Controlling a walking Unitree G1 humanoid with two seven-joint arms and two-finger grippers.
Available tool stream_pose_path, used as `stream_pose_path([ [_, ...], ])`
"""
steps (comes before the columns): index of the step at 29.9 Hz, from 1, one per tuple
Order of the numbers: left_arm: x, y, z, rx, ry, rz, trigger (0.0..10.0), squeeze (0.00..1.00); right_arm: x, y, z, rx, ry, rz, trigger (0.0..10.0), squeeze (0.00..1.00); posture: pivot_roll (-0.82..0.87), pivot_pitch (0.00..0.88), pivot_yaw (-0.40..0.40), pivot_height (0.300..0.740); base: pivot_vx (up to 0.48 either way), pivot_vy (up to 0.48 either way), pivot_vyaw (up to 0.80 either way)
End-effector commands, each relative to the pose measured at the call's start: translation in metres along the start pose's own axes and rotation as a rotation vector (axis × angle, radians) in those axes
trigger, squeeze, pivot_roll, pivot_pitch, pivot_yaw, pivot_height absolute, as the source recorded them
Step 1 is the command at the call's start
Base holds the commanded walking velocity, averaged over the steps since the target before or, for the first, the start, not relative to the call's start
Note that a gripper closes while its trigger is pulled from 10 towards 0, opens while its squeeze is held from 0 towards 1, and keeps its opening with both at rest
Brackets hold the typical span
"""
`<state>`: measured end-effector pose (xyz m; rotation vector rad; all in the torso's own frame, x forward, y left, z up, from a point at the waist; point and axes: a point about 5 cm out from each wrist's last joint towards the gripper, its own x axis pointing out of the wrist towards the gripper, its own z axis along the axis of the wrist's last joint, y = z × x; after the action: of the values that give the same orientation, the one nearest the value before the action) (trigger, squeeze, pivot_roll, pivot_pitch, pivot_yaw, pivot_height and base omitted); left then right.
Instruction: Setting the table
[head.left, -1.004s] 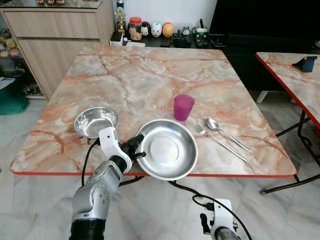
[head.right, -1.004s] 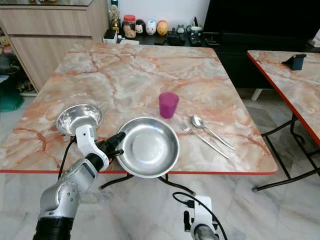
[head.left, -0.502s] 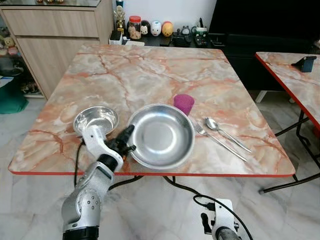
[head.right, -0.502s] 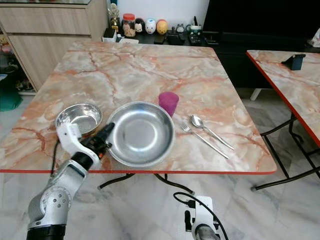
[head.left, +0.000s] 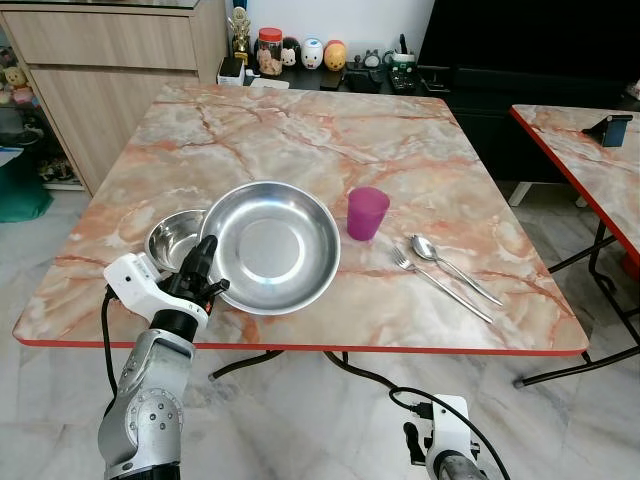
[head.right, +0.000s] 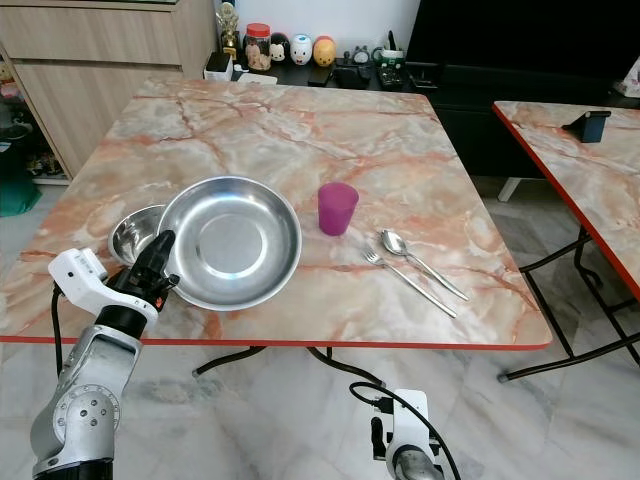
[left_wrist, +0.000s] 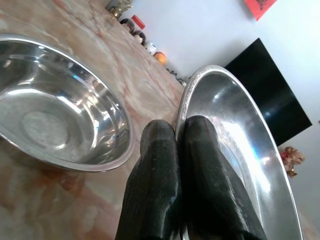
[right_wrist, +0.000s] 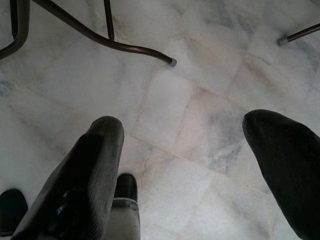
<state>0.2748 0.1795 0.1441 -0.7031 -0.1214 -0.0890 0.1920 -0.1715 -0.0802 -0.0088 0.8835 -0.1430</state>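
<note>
The plate (head.left: 268, 244) is pinched by its near rim in the left gripper (head.left: 201, 268), fingers pressed together on the edge, and is held tilted above the table (head.left: 300, 140), partly over the bowl (head.left: 172, 240), probably so it can be carried clear. The right gripper (right_wrist: 185, 165) hangs idle over the floor (right_wrist: 200, 75), fingers spread. The cup (head.left: 367, 213), fork (head.left: 440, 285) and spoon (head.left: 452, 264) lie at the right, apparently already laid out as a place setting.

Steel plate (head.left: 268, 247): you're holding it by its near-left rim, tilted, overlapping the small steel bowl (head.left: 172, 243) at the table's left front. Purple cup (head.left: 367, 213) is standing upright just right of the plate. Fork (head.left: 440, 285) and spoon (head.left: 452, 266) are lying side by side, angled, right of cup.
</note>
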Motion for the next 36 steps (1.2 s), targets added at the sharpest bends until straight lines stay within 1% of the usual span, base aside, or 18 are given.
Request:
stream_pose_path([
  [1, -0.002, -0.01, 0.001, -0.027, -0.022, -0.039, 10.0, 0.0, 0.001, -0.003, 0.004, 0.002, -0.012, -0.006, 10.0, 0.0, -0.01, 0.0, -0.113, 0.74, 0.0, 0.0, 0.0],
  [3, -0.002, -0.011, 0.0, -0.037, -0.027, -0.045, 10.0, 0.0, 0.001, -0.003, 0.004, 0.005, -0.012, -0.006, 10.0, 0.0, -0.01, 0.0, -0.113, 0.74, 0.0, 0.0, 0.0],
  [7, 0.001, -0.011, -0.001, -0.013, -0.027, -0.051, 10.0, 0.0, 0.001, -0.002, 0.004, 0.011, -0.014, -0.005, 10.0, 0.0, -0.03, 0.0, -0.104, 0.74, 0.0, 0.0, 0.0],
  [10, 0.004, -0.009, 0.001, -0.02, -0.043, -0.045, 10.0, 0.0, 0.001, -0.002, 0.003, 0.014, -0.014, -0.006, 10.0, 0.0, -0.03, 0.0, -0.101, 0.74, 0.0, -0.172, 0.0],
  [15, 0.009, -0.015, 0.002, -0.02, -0.043, -0.075, 10.0, 0.0, 0.0, -0.001, 0.002, 0.021, -0.013, -0.008, 10.0, 0.0, -0.03, 0.0, -0.097, 0.74, 0.0, -0.344, 0.0],
  [36, 0.011, -0.017, 0.004, 0.011, -0.055, -0.098, 10.0, 0.0, -0.001, 0.001, -0.001, 0.004, -0.014, 0.006, 10.0, 0.0, -0.01, 0.0, -0.095, 0.74, 0.0, -0.35, 0.0],
])
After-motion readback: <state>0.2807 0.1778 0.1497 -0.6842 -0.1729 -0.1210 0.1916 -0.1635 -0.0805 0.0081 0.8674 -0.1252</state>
